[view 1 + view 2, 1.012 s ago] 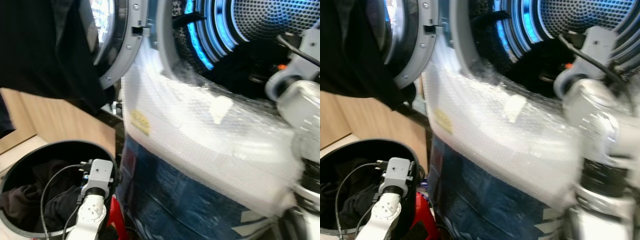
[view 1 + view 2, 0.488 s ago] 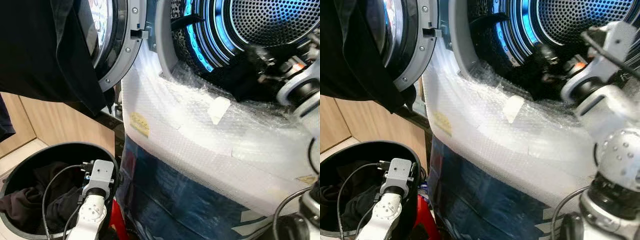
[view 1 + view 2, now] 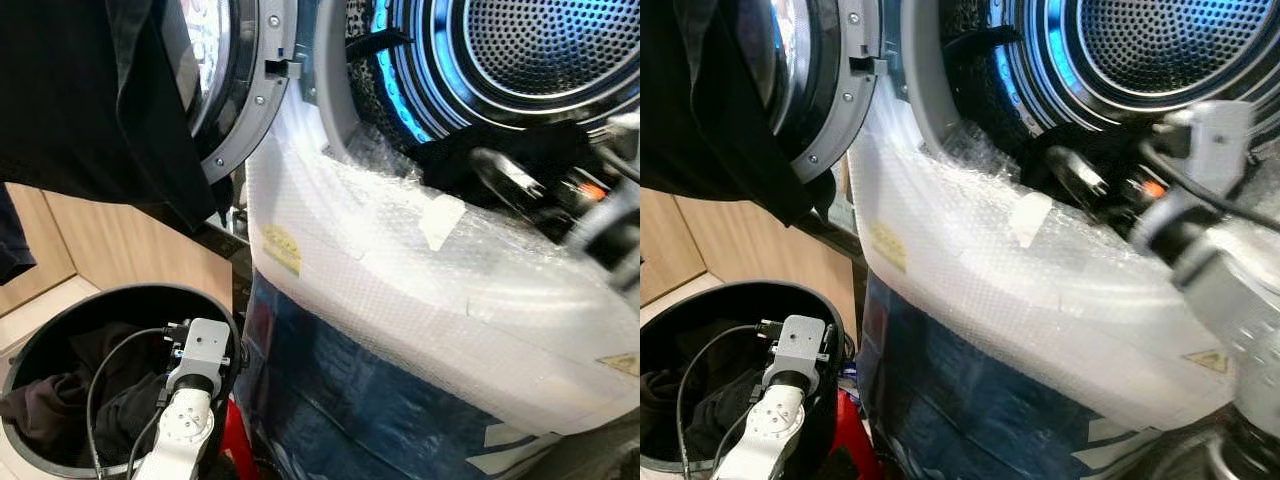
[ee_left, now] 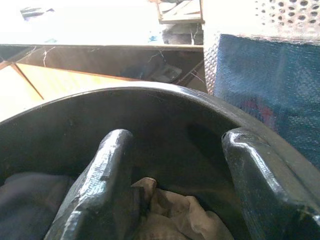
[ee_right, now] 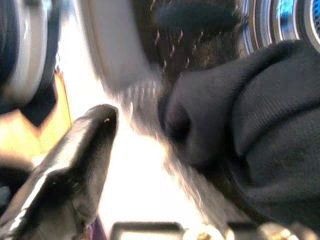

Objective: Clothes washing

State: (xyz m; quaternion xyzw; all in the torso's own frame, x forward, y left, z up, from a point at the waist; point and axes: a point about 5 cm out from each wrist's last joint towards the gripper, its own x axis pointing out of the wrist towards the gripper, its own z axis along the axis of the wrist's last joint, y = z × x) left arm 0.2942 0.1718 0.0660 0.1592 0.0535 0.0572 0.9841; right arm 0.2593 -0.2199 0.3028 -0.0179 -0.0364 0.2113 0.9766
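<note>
At the washer's bubble-wrapped rim (image 3: 420, 250), right tool (image 5: 165, 165) spread beside dark garment (image 5: 260, 125).

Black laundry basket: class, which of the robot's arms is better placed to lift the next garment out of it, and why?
Left. The left gripper hangs open inside the black laundry basket, just above the dark clothes. The right gripper is up at the washer drum.
</note>
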